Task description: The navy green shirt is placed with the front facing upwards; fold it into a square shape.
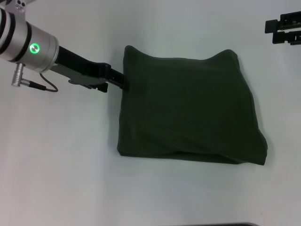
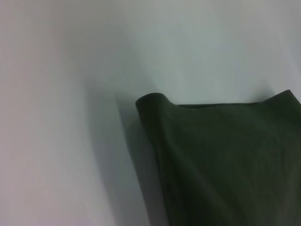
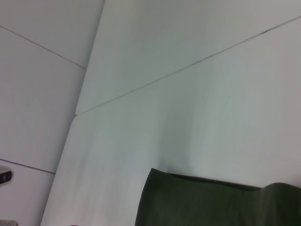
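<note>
The navy green shirt [image 1: 188,106] lies folded into a rough square in the middle of the white table, plain dark green side up, with no lettering showing. My left gripper [image 1: 123,81] reaches in from the left and is at the shirt's left edge, near its far left corner. The left wrist view shows that rounded corner of the shirt [image 2: 221,160] close up. My right gripper [image 1: 269,31] hangs at the far right, clear of the shirt. The right wrist view shows the shirt's far edge [image 3: 211,205].
The white table [image 1: 61,160] runs all around the shirt. A seam and a rounded table edge [image 3: 77,113] show in the right wrist view. A dark cable [image 1: 44,87] hangs under my left wrist.
</note>
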`<state>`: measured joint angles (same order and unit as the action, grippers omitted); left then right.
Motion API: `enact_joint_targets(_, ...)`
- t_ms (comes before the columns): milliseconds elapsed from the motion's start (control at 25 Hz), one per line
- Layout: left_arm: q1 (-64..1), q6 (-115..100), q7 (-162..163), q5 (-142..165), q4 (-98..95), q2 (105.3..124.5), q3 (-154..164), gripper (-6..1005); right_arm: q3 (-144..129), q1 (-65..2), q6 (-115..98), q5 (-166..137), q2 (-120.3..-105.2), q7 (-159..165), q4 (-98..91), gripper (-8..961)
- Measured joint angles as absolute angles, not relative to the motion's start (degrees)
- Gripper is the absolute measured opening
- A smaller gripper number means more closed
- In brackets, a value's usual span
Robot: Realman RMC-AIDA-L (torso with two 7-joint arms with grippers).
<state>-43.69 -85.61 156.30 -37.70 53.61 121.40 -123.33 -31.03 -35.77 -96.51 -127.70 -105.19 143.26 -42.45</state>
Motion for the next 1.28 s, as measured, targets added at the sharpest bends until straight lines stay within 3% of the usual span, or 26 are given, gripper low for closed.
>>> enact_joint_targets(1280, -45.69, -81.37, 156.10, -38.41, 44.22, 122.42, -122.73, 650, -30.87, -35.50, -97.03, -127.67, -105.28, 143.30, -42.45, 597)
